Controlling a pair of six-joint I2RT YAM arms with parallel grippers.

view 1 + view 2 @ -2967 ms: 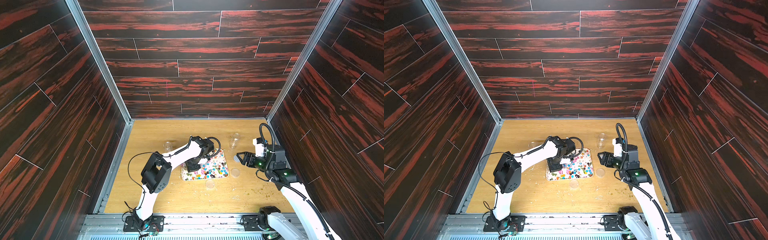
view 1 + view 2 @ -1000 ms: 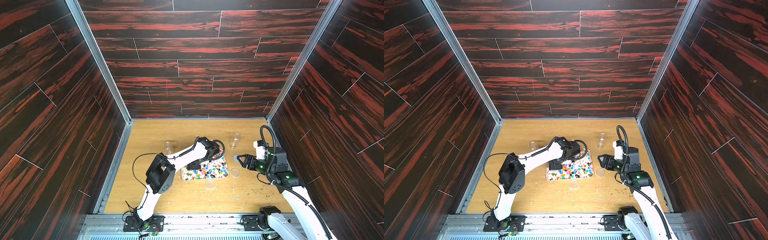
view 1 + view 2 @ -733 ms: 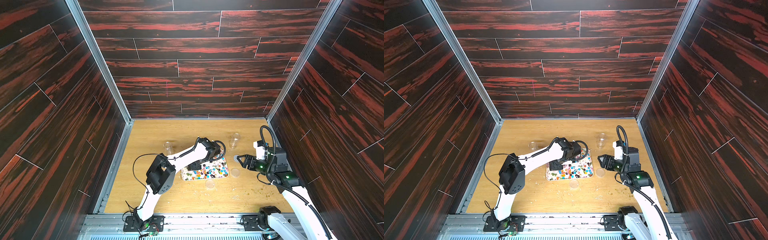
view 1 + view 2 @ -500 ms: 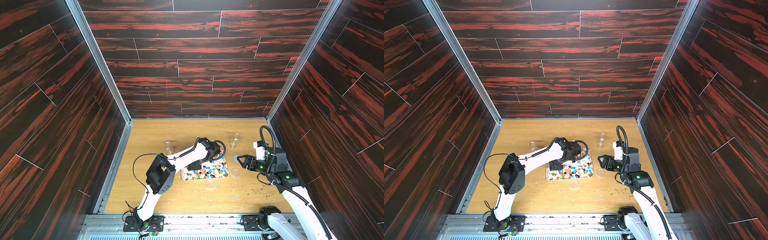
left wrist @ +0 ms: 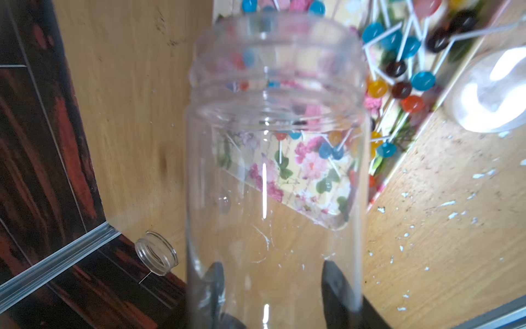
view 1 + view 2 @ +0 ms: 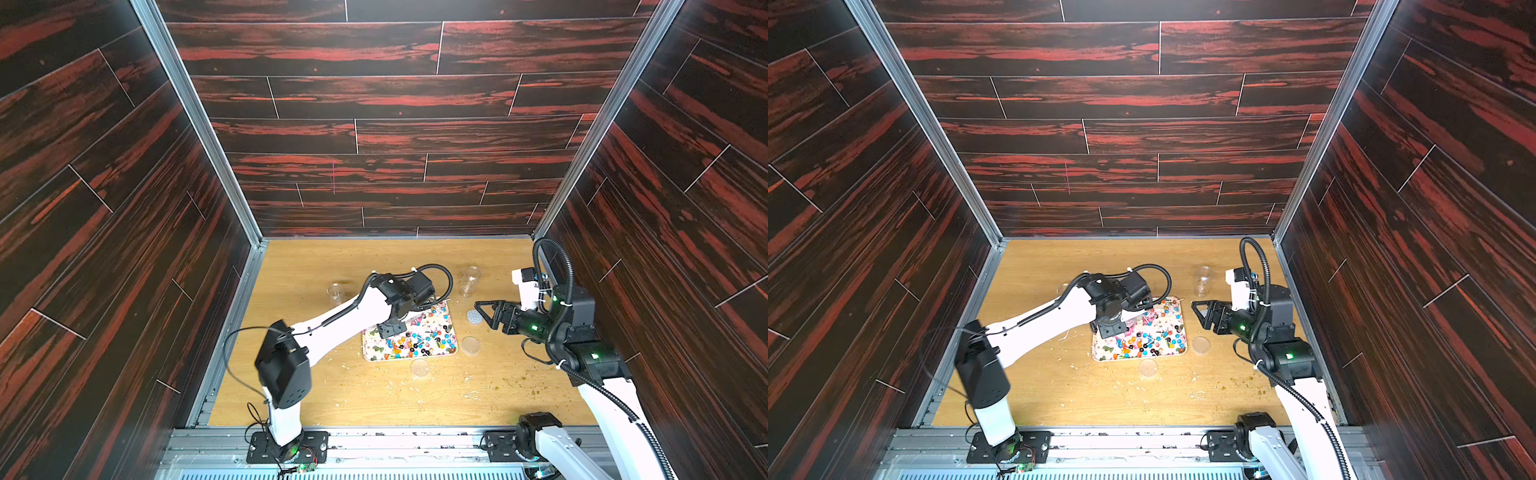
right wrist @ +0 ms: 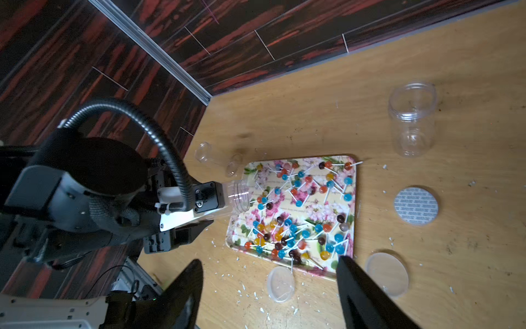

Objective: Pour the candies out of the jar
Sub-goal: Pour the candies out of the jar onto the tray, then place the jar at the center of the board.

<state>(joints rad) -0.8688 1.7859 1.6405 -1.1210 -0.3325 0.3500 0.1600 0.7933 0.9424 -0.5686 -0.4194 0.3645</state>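
My left gripper [image 5: 273,282] is shut on the base of a clear jar [image 5: 273,171], one finger on each side. The jar looks empty and lies tilted, its mouth [image 7: 239,196] over the left edge of the flowered tray [image 7: 354,199]. The candies [image 7: 299,216], small glossy balls on white sticks in blue, orange, red and dark brown, are spread across the tray in both top views [image 6: 419,338] [image 6: 1146,338]. My right gripper [image 7: 269,259] hangs open and holds nothing, to the right of the tray [image 6: 484,313] [image 6: 1200,313].
An empty clear jar [image 6: 469,280] [image 7: 412,119] stands upright behind the tray on the right. A small clear jar [image 6: 336,292] [image 5: 156,256] stands at the back left. Two clear lids [image 7: 280,283] [image 7: 387,275] and a silver seal disc [image 7: 416,205] lie by the tray. Crumbs dot the table.
My left arm has risen a little with the jar still in its grip. The right arm has risen a little.
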